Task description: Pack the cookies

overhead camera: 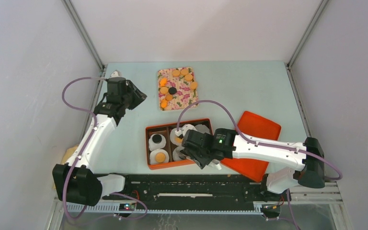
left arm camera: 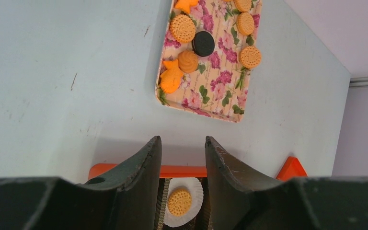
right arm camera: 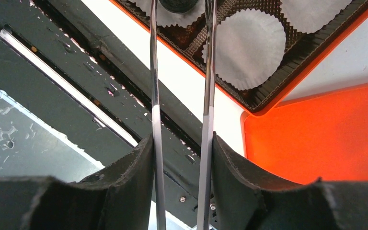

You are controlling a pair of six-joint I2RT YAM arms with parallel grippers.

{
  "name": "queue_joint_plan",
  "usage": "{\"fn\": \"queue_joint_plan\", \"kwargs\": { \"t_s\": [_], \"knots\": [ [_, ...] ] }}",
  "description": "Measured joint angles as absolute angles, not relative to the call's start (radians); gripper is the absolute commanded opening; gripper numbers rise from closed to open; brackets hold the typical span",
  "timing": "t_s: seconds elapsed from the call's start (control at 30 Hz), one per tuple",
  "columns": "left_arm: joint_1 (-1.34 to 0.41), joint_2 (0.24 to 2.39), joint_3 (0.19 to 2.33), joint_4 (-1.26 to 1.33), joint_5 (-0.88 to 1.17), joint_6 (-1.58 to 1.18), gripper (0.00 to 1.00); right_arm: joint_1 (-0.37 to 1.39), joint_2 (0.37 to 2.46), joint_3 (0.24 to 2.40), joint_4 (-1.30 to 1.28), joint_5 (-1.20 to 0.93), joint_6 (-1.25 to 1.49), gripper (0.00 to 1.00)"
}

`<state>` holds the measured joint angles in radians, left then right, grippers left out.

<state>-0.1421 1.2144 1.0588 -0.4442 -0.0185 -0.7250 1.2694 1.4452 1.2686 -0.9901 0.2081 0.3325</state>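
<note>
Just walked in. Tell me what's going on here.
Two arms are packing cookies from a tray into a box of cups. The right hand grips tongs, tips over the box. The left hand is open and empty, near the tray. A black cookie and an orange cookie sit in cups; most cookies are on the tray.

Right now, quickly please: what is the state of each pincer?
Left pincer: open, holding nothing.
Right pincer: closed on metal tongs.
</note>
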Motion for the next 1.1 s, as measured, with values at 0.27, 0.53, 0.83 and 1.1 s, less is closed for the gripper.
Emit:
{"fn": "queue_joint_plan", "kwargs": {
  "t_s": [0.27, 0.53, 0.83, 1.1],
  "knots": [
    [-0.142, 1.203, 1.059, -0.444, 0.001, -0.725, 0.44, 1.260, 1.414, 1.369, -1.047, 0.254, 0.331, 0.48],
    [-0.142, 1.184, 1.059, -0.444, 0.009, -0.725, 0.44, 1.151, 1.381, 1.499, -1.021, 0.310, 0.284, 0.48],
    [-0.142, 1.186, 1.059, -0.443, 0.008, -0.725, 0.44, 0.866, 1.621, 1.547, -0.822, 0.329, 0.176, 0.48],
    [-0.142, 1.202, 1.059, -0.443, 0.007, -0.725, 0.44, 0.764, 1.977, 1.763, -0.742, 0.289, 0.107, 0.47]
  ]
}}
